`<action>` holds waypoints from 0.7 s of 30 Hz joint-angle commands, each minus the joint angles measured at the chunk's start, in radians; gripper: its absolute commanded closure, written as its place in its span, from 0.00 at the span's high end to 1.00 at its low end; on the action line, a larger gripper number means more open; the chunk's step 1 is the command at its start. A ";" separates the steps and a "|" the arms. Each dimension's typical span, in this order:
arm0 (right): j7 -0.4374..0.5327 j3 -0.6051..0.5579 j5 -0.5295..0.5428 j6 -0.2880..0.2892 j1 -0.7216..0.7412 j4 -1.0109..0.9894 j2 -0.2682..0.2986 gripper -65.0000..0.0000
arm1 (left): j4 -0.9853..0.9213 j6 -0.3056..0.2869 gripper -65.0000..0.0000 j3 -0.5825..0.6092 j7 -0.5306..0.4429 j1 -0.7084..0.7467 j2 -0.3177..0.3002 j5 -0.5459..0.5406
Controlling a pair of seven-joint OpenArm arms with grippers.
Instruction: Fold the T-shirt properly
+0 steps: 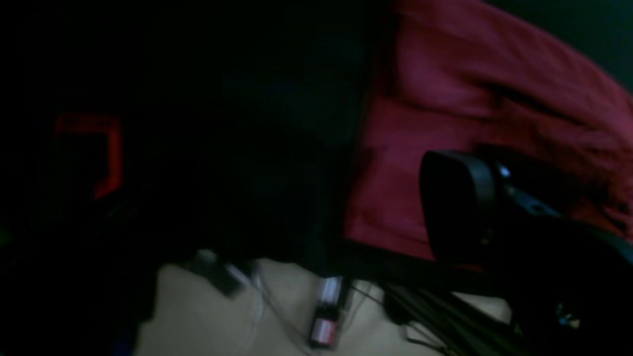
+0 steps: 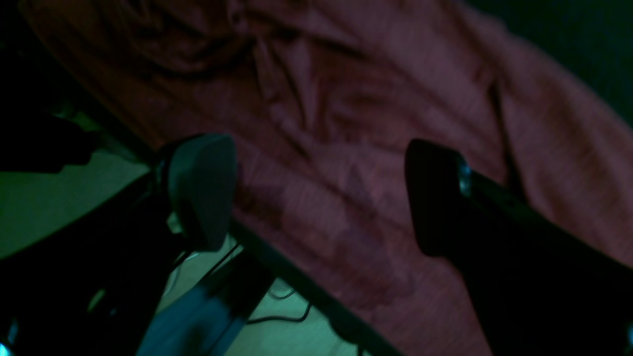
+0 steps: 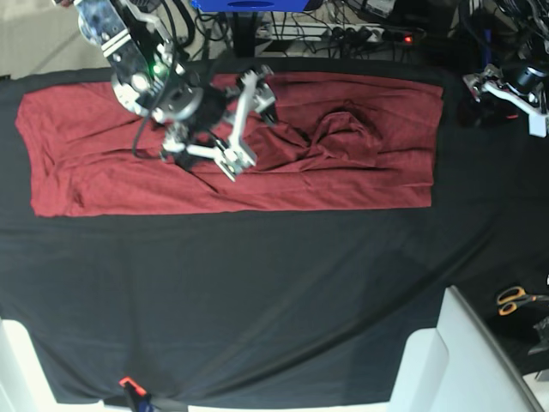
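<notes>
- T-shirt [image 3: 232, 184] lies spread as a wide red band across the far part of the bench [image 3: 257, 309], which is covered in black cloth. Its near edge is straight; the middle is bunched into a wrinkled heap [image 3: 339, 137].
- Right tool [image 3: 244, 124] hangs over the shirt left of centre in the base view, its two jaws spread wide with only cloth showing between them in the right wrist view [image 2: 316, 198]; not pinching anything.
- Left tool [image 3: 506, 90] sits at the far right edge of the bench, apart from the shirt's right end. In the left wrist view only one dark finger [image 1: 457, 207] is clear, the rest of the tool is lost in the dark; can't tell from the pictures alone how wide it stands, nothing seen held.
- Left wrist view shows the shirt's edge [image 1: 445, 123] beside the finger, with pale floor and cables below.
- Scissors [image 3: 515, 299] with orange handles lie at the right edge of the bench, well apart from the shirt.
- White panel [image 3: 455, 360] covers the near right corner.
- Small orange-tipped thing [image 3: 129, 386] at the near edge, left.
- Power strip [image 3: 343, 34] and cables behind the bench, a blue object [image 3: 249, 5] at top centre.
</notes>
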 commanded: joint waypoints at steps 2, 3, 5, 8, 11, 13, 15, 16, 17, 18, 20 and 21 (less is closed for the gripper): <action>0.025 0.019 0.007 0.001 -0.008 0.017 0.014 0.77 | -0.052 -0.015 1.00 0.003 -0.014 -0.043 -0.012 -0.024; 0.027 0.021 0.007 0.001 -0.014 0.017 0.020 0.77 | -0.083 -0.015 1.00 0.003 -0.014 -0.061 -0.012 -0.016; 0.027 0.019 0.007 0.001 -0.023 0.017 0.023 0.77 | -0.123 -0.015 1.00 0.004 -0.014 -0.095 -0.012 0.007; 0.027 0.021 0.007 0.001 -0.024 0.016 0.023 0.77 | -0.158 -0.015 1.00 0.006 -0.014 -0.149 -0.006 0.088; 0.027 0.021 0.007 0.001 -0.026 0.016 0.022 0.77 | -0.198 -0.015 1.00 0.044 -0.014 -0.181 -0.004 0.160; 0.027 0.021 0.007 0.001 -0.026 0.016 0.019 0.77 | -0.212 -0.015 1.00 0.086 -0.014 -0.178 -0.004 0.163; 0.027 0.021 0.007 0.001 -0.026 0.016 0.017 0.77 | -0.215 -0.015 1.00 0.113 -0.015 -0.164 -0.003 0.163; 0.027 0.021 0.007 0.001 -0.026 0.016 0.017 0.77 | -0.216 -0.015 1.00 0.119 -0.024 -0.160 -0.003 0.163; 0.027 0.021 0.007 0.001 -0.026 0.016 0.017 0.77 | -0.218 -0.015 1.00 0.119 -0.044 -0.153 0.004 0.163; 0.027 0.021 0.007 0.001 -0.026 0.016 0.017 0.77 | -0.218 -0.015 1.00 0.119 -0.066 -0.150 0.016 0.165; 0.027 0.021 0.007 0.001 -0.026 0.016 0.017 0.77 | -0.218 -0.015 1.00 0.121 -0.086 -0.149 0.027 0.171; 0.027 0.021 0.007 0.001 -0.026 0.016 0.017 0.77 | -0.218 -0.015 1.00 0.124 -0.083 -0.150 0.030 0.171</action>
